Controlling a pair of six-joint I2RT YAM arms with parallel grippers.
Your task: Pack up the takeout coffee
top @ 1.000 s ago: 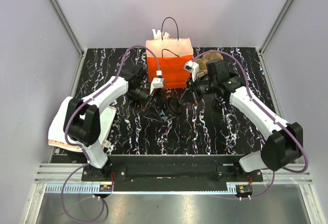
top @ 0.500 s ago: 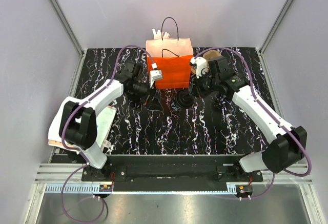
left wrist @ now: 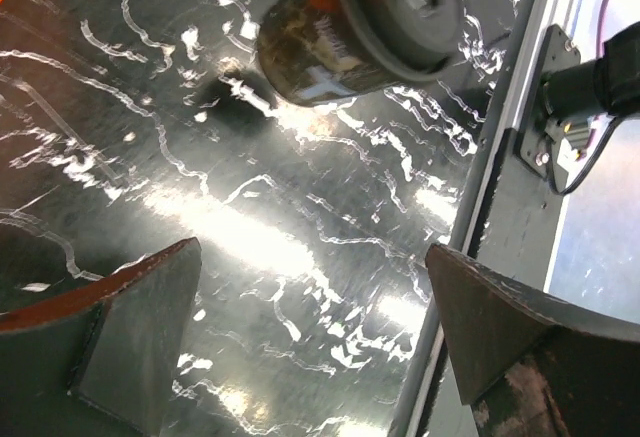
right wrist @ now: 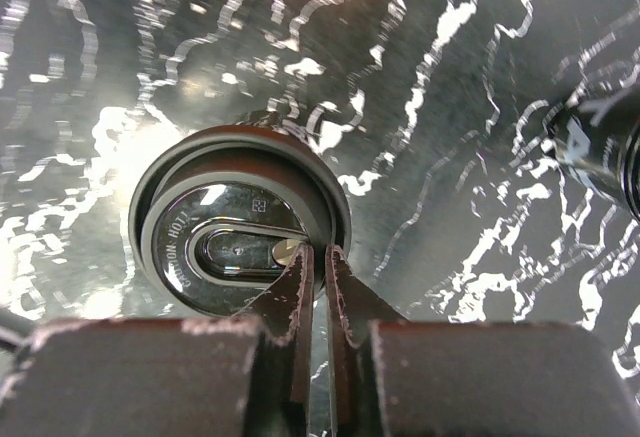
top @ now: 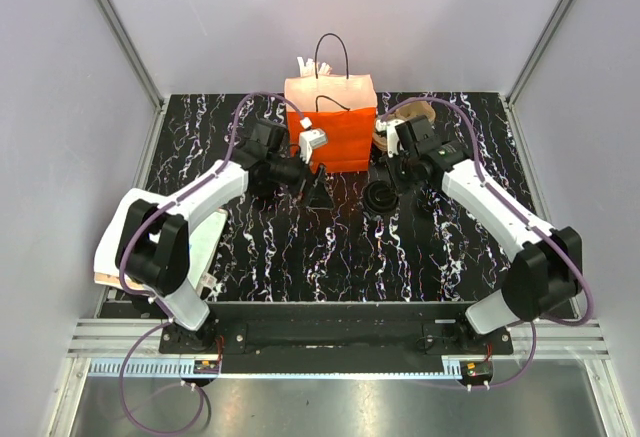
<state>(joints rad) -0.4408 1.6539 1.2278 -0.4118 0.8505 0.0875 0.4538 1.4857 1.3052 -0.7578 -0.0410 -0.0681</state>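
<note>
Centre right of the overhead view, the takeout coffee (top: 379, 198) is just before the orange paper bag (top: 335, 139), its lid rim pinched in the right gripper's (right wrist: 315, 253) nearly closed fingers; the left gripper (left wrist: 312, 250) gapes empty. So thin a pinch may slip or pop the lid.

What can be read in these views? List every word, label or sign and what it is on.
"CAUTION HOT": embossed on top of the takeout coffee.
Small square mark embossed near it: too small to read.
Pale print on the cup's side, left wrist view: too blurred to read.
Orange paper bag: no text visible.
</note>
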